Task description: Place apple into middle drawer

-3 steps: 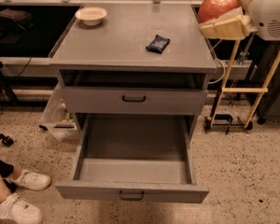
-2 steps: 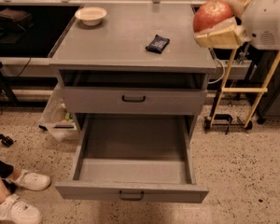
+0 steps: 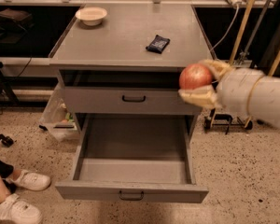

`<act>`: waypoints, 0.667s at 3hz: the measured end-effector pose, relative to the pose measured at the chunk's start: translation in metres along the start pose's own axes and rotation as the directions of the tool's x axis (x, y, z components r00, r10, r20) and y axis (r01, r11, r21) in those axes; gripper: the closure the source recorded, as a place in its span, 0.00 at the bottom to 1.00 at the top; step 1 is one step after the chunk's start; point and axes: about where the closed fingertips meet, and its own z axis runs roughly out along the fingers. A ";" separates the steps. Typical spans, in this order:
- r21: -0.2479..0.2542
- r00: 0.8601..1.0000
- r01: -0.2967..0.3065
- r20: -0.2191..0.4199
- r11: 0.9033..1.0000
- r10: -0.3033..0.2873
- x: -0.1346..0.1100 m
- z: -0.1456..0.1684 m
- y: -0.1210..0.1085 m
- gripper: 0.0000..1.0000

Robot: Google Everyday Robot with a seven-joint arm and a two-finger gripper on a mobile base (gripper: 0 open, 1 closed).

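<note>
My gripper [image 3: 201,81] comes in from the right and is shut on the round orange-red apple [image 3: 194,76]. It holds the apple in the air in front of the cabinet's right edge, level with the closed drawer front [image 3: 130,100]. The middle drawer [image 3: 130,148] is pulled out wide below, a grey tray with low side walls and a dark bar handle [image 3: 131,196]. Its tray holds nothing. The apple hangs above and a little to the right of the tray's right wall.
On the cabinet top [image 3: 126,36] are a white bowl [image 3: 91,15] at the back left and a dark blue snack packet [image 3: 157,44]. A plastic bin [image 3: 57,120] stands to the cabinet's left. A person's white shoes [image 3: 18,197] are bottom left. A wheeled frame [image 3: 228,120] stands to the right.
My gripper has carried the apple down and to the left, from beside the cabinet top's back right corner to the level of the closed drawer front. The drawers have not moved.
</note>
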 end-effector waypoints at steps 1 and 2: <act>-0.014 0.996 -0.034 -0.083 0.999 0.033 0.094 0.044 0.055 1.00; -0.071 0.975 -0.079 -0.213 0.994 0.063 0.186 0.088 0.126 1.00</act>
